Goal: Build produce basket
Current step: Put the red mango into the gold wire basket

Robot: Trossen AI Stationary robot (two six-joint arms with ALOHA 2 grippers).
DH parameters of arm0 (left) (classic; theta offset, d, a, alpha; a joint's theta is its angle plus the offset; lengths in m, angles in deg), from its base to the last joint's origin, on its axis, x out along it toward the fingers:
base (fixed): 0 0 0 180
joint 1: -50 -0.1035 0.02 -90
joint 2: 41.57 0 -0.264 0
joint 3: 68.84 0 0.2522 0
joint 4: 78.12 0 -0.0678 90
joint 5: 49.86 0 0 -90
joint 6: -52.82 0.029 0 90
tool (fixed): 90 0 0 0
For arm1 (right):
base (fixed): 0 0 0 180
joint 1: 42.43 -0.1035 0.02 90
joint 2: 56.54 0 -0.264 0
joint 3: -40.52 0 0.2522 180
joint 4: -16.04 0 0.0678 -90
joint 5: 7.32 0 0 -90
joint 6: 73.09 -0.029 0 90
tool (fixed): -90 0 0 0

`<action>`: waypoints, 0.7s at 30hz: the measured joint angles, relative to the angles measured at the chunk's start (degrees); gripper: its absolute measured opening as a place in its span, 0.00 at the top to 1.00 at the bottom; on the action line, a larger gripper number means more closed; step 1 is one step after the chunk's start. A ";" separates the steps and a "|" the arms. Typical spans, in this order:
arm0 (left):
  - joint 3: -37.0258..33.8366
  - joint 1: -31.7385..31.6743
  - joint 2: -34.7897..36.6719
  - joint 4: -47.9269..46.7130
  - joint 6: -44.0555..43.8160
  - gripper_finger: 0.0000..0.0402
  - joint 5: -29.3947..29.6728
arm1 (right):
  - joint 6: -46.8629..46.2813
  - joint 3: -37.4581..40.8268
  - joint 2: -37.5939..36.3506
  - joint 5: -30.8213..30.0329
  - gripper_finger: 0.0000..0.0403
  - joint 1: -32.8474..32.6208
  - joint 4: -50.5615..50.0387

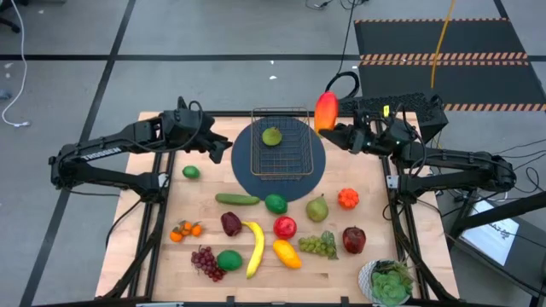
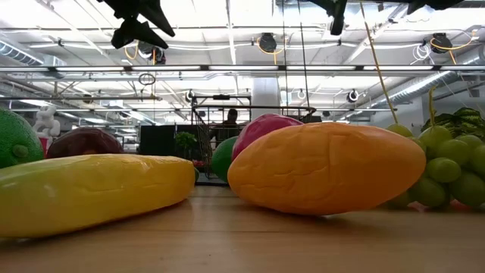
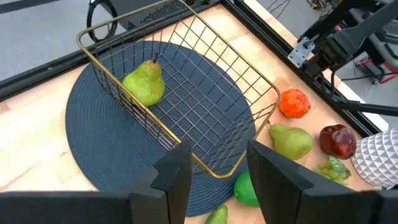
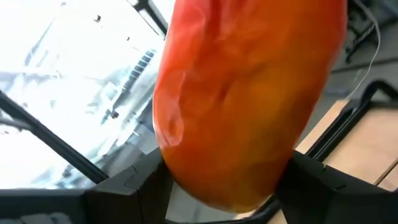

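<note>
The wire basket [image 1: 281,145] stands on a round dark-blue mat [image 1: 247,175], with a green pear [image 1: 271,136] inside it. My right gripper [image 1: 334,130] is raised by the basket's far right corner, shut on a red-orange mango [image 1: 326,109]. At the basket's left side, my left gripper [image 3: 217,180] hangs open and empty. More produce lies on the near half of the table: a cucumber [image 1: 237,199], a banana [image 1: 254,247], a red apple [image 1: 285,227], a second pear [image 1: 317,207] and green grapes [image 1: 318,246]. My right gripper pinches the mango's lower end [image 4: 186,180] between its two fingers [image 4: 317,180], one on each side. The fingers come from the table's right, slanting upward. The mango stands upright above them, lifted clear of the table and the basket.
A potted leafy plant [image 1: 388,281] stands at the near right corner. Limes [image 1: 191,172], small oranges [image 1: 186,229], purple grapes [image 1: 206,262], a yellow mango [image 1: 287,253] and a dark red apple [image 1: 354,240] lie scattered on the wood. Bare table lies at the far left.
</note>
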 joint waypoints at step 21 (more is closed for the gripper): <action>0.00 3.06 0.00 0.00 -2.73 0.62 -1.40 | -23.19 0.00 0.00 -0.25 0.43 -0.02 -0.72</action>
